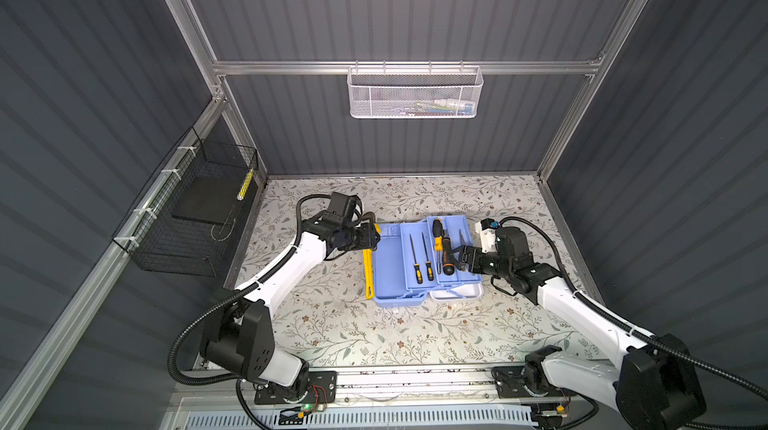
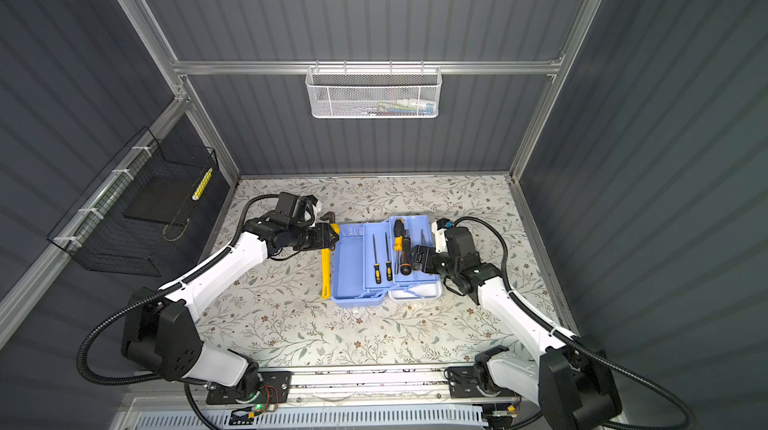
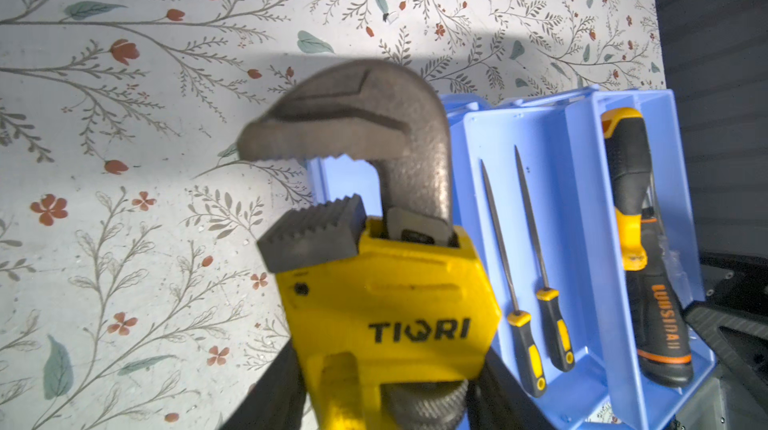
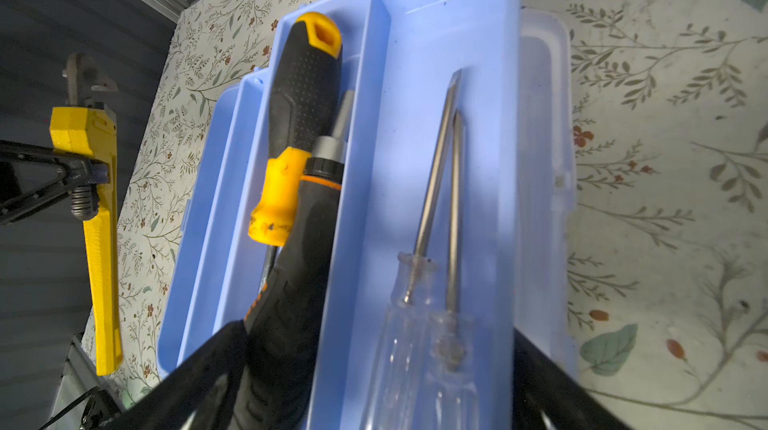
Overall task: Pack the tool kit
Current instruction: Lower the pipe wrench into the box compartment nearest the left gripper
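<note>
Your left claw (image 1: 372,237) is clamped on the yellow pipe wrench (image 1: 368,278) near its head, beside the open tool kit (image 1: 388,286) on the table (image 1: 332,324). Your right claw (image 1: 462,259) stands wide astride the tray (image 4: 411,54) holding 4 screwdrivers (image 4: 303,87); it grips nothing.

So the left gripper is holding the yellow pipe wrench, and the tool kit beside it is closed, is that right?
Not quite: the tool kit is open, its trays spread out with screwdrivers lying in them, as both top views show. The left gripper does hold the yellow pipe wrench.
</note>
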Robot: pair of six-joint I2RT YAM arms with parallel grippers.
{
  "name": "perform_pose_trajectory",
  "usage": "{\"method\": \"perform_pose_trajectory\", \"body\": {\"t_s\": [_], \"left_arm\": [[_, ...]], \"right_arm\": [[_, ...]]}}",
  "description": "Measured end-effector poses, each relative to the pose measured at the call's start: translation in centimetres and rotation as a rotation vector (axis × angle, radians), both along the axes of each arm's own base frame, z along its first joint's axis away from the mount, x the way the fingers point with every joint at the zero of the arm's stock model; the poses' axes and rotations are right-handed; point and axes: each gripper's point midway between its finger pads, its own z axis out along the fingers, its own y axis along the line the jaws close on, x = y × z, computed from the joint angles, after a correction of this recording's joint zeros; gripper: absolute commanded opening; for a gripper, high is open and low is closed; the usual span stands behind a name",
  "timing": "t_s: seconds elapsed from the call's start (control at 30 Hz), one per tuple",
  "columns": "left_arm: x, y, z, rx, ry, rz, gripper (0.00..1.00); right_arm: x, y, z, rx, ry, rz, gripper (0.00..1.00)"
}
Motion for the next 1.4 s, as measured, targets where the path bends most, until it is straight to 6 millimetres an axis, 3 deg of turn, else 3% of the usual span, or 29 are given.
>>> {"method": "perform_pose_trajectory", "body": {"t_s": [0.17,1.0,1.4], "left_arm": [[0.4,-1.2,-0.2,-0.006,0.003,-0.014,0.20],[1.5,-3.9,-6.7,0.104,0.109,-0.044,0.19],[1.5,-3.3,-7.6,0.180,0.121,-0.023,0.19]], "right_arm": [[-0.3,0.5,0.0,0.003,0.001,0.014,0.92],[-1.1,0.3,0.4,0.002,-0.015,0.002,0.95],[-1.1,-0.1,0.4,-0.011,-0.025,-0.017,0.97]]}}
